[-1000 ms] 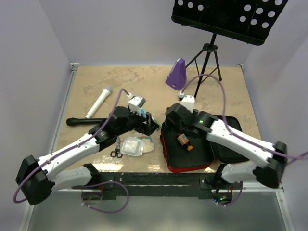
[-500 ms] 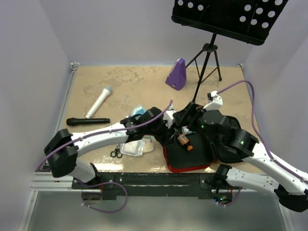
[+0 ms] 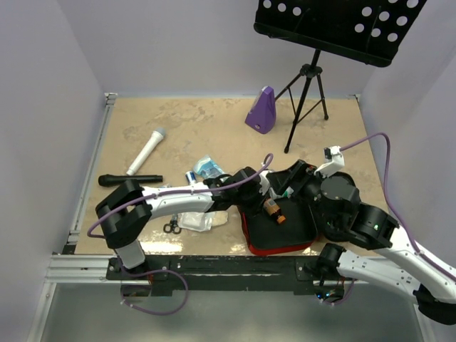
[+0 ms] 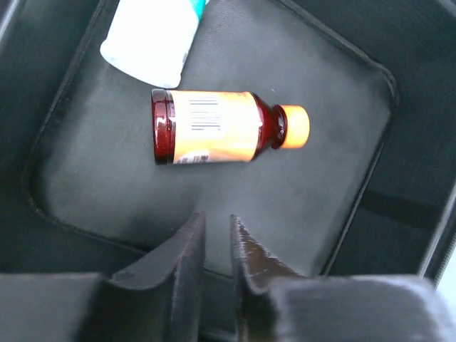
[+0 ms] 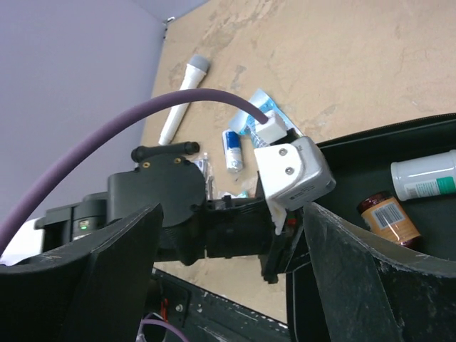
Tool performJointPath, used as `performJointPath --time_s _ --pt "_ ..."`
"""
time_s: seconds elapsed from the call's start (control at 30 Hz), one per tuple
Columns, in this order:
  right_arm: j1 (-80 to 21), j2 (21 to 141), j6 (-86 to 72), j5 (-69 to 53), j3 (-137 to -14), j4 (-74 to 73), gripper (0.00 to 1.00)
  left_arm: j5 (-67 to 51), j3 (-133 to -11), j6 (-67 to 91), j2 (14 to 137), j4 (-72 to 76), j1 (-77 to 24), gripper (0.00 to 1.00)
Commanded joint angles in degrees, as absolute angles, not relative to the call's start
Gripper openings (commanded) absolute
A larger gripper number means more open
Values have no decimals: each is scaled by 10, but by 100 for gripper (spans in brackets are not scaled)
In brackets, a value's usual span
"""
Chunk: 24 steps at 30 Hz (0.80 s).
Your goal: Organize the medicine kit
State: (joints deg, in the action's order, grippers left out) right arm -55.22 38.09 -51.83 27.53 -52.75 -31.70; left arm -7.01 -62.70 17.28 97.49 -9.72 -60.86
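Observation:
The medicine kit (image 3: 251,241) lies open near the front edge, red rim around black lining (image 4: 313,206). Inside it lie a brown bottle with an orange cap (image 4: 221,135) (image 3: 273,209) and a white bottle (image 4: 153,35) (image 5: 424,178). My left gripper (image 4: 217,217) (image 3: 265,194) hovers over the kit's lining just short of the brown bottle, jaws shut to a thin gap with nothing between them. My right gripper (image 5: 234,214) (image 3: 286,179) is raised above the kit's far side, open and empty, looking at the left wrist (image 5: 292,167).
A purple metronome (image 3: 261,110) and a music stand (image 3: 308,78) stand at the back. A white microphone (image 3: 147,151) and a black one (image 3: 130,179) lie at the left. Scissors (image 3: 172,226), clear packets (image 3: 199,219) and a blue packet (image 3: 208,167) lie left of the kit.
My left arm has swung right from the loose packets to over the kit, and its jaws have closed. The right arm has lifted and drawn back to the right.

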Motion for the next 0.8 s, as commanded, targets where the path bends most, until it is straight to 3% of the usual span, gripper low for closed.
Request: performJointPath --time_s 0.0,0.13,0.57,0.77 --pt "-554 370 -536 296 -514 -305 84 -70 -631 237 996 -38 -608 13" --pt "-555 379 -533 298 -519 -306 84 -102 -624 260 1020 -9 -608 0" --pt "-554 380 -528 307 -528 -308 85 -178 -629 359 1092 112 -619 0" --pt "-554 375 -524 315 -538 -319 85 -149 -630 366 1070 110 -619 0"
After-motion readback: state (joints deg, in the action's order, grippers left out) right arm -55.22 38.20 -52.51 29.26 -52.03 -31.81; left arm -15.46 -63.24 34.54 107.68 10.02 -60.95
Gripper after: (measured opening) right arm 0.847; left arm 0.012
